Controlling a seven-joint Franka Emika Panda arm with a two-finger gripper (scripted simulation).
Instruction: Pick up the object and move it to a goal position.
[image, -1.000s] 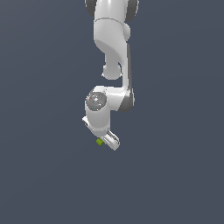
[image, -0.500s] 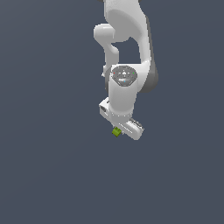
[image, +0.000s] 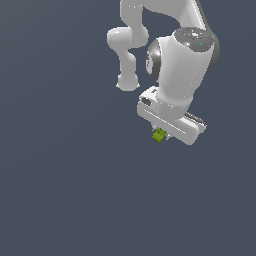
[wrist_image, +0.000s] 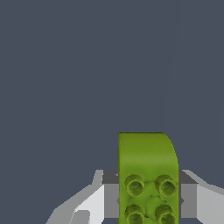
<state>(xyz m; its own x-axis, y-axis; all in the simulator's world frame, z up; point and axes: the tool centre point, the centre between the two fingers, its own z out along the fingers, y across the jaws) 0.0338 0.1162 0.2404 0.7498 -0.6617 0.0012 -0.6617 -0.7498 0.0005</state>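
The object (image: 159, 135) is a small lime-green block with round studs on one face, peeking out under the white hand of the arm in the exterior view. My gripper (image: 163, 135) is shut on it, and the hand hides most of the fingers there. The wrist view shows the object (wrist_image: 147, 175) close up, standing between the two grey fingers (wrist_image: 110, 192), which press on its two sides. The block hangs in the air with nothing under it but the flat dark grey ground.
The white arm (image: 177, 65) fills the upper part of the exterior view toward its right. All around is plain dark grey ground (image: 65, 190) with no other objects or edges in sight.
The arm has risen and swung toward the exterior view's right, nearer the camera, carrying the green block with it. The gripper stays shut on the block.
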